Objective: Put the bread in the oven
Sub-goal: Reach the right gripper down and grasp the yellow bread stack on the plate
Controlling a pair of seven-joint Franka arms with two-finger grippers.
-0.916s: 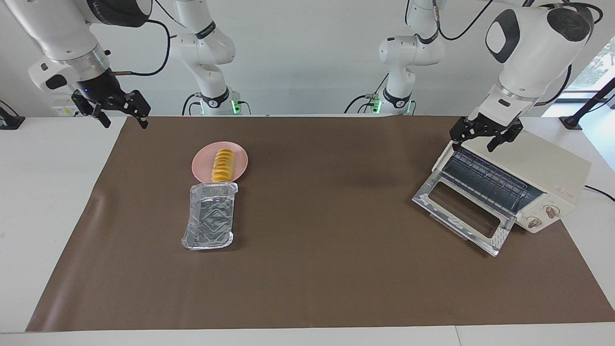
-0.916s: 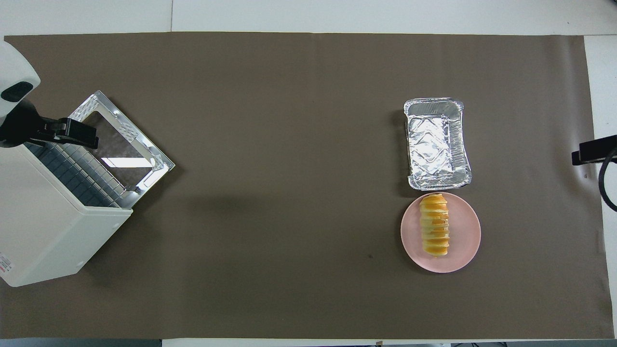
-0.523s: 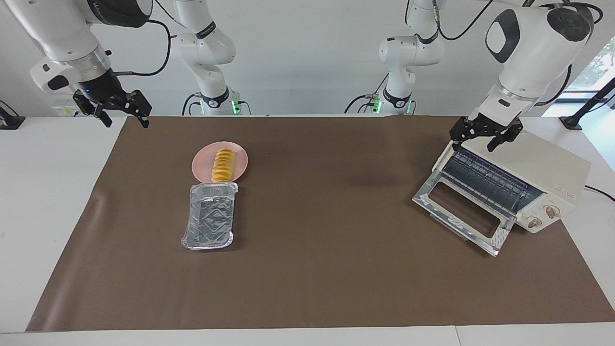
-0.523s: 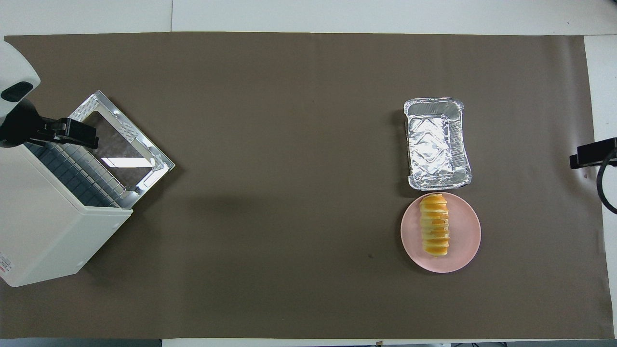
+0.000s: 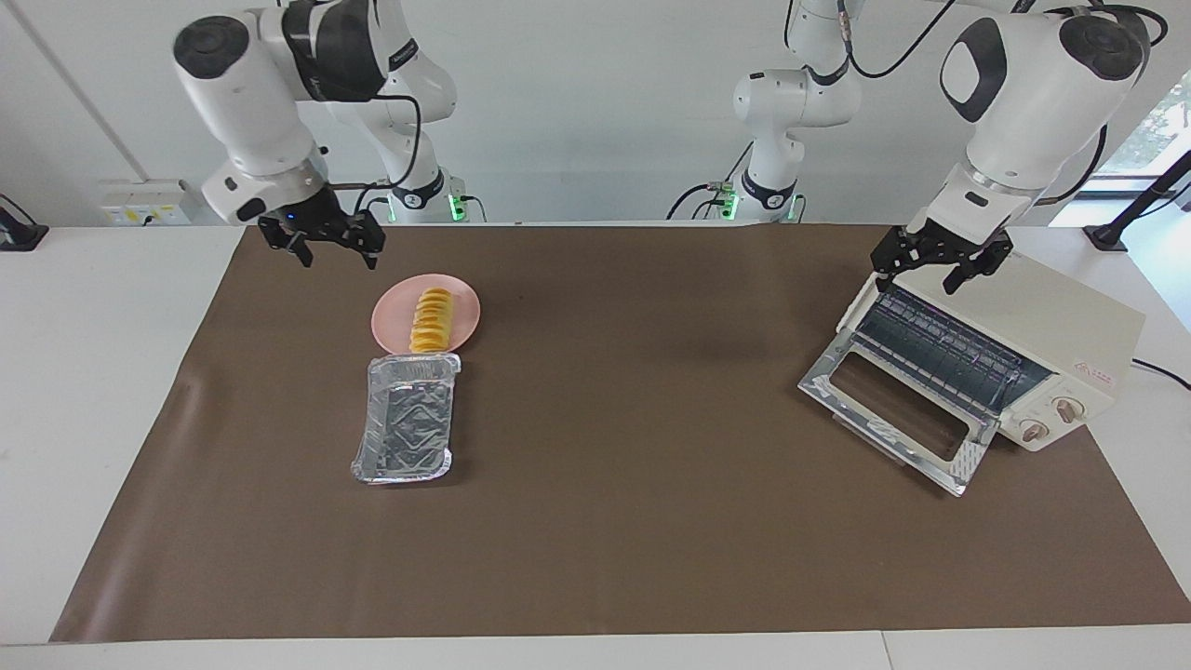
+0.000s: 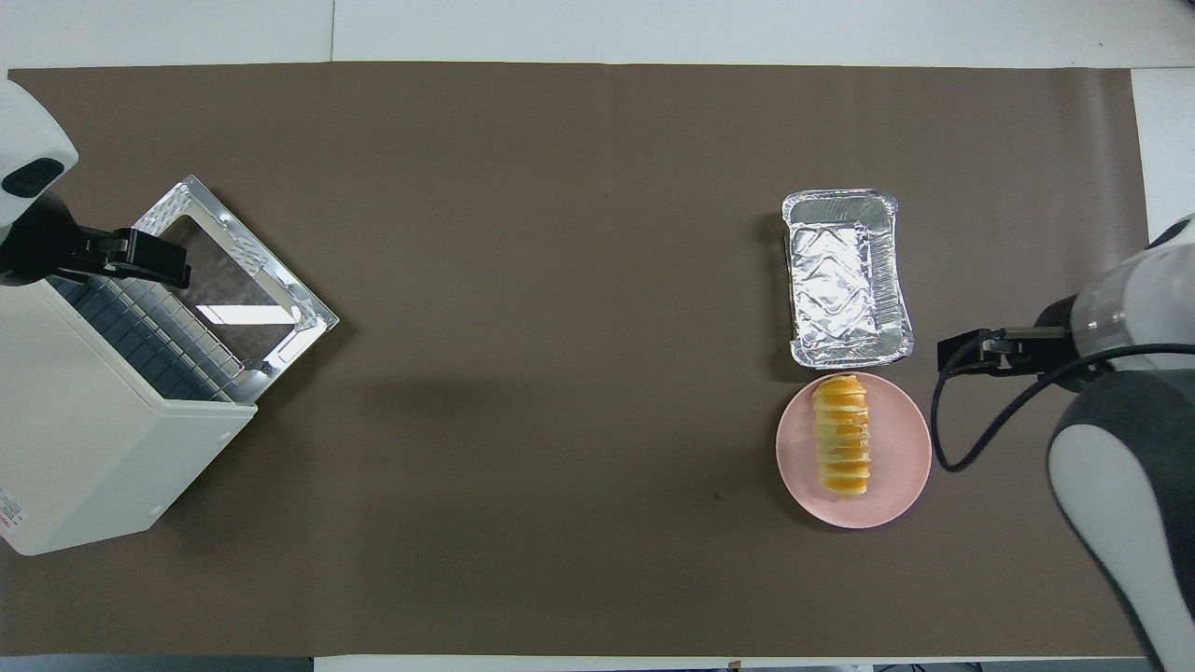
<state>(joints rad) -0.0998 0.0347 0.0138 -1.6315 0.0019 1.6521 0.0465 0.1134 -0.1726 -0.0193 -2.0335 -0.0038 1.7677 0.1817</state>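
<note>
Right gripper [image 5: 323,247] hangs w/ fingers spread, holding nothing, up over the mat just beside the plate [image 5: 465,307] — looks lined up to go for the bread [image 5: 432,319], which lies lengthwise on that plate, untouched. Foil tray [image 5: 407,421] touches the plate's rim, farther from the robots, prob. as a carrier. Oven [image 5: 1051,340] sits at the left arm's end, door [image 5: 893,409] dropped flat, rack exposed, ready to load. Left gripper [image 5: 940,263], also spread & holding nothing, waits over the oven's top edge.
</note>
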